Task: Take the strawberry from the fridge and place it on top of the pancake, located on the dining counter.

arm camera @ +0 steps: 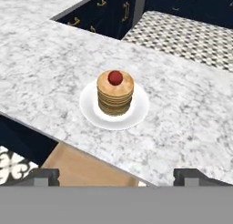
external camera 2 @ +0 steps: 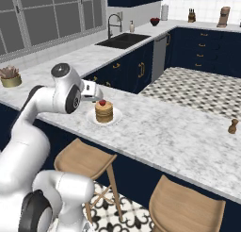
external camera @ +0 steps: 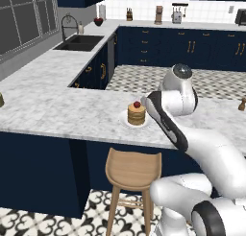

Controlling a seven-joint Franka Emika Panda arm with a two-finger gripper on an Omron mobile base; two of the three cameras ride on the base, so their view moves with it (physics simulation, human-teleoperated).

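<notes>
The strawberry (arm camera: 115,77) sits on top of the pancake (arm camera: 115,94), roughly at the centre of the stack's upper face. The stack stands upright on a small white plate (arm camera: 138,114), and the plate rests flat on the marbled dining worktop (arm camera: 50,68), close to the near edge where the wooden stools (external camera: 131,171) stand. In the left base view the berry (external camera: 137,104) shows as a red dot crowning the pancake (external camera: 136,114); the right base view gives the same arrangement, strawberry (external camera 2: 102,103) on pancake (external camera 2: 104,111).

The claw (arm camera: 116,175) is spread wide and holds nothing: its two dark fingertips (arm camera: 43,175) stand far apart at the bottom of the hand view, with the plate between and beyond them (nothing touches either tip). The claw is clear of the stack, on the stool side of the worktop edge, looking down at the plate from the near side.

In the left base view the arm's upper links stand just right of the plate; in the right base view they stand just left of it. A small brown pepper mill (external camera 2: 232,126) stands well apart to the right on the same worktop.
</notes>
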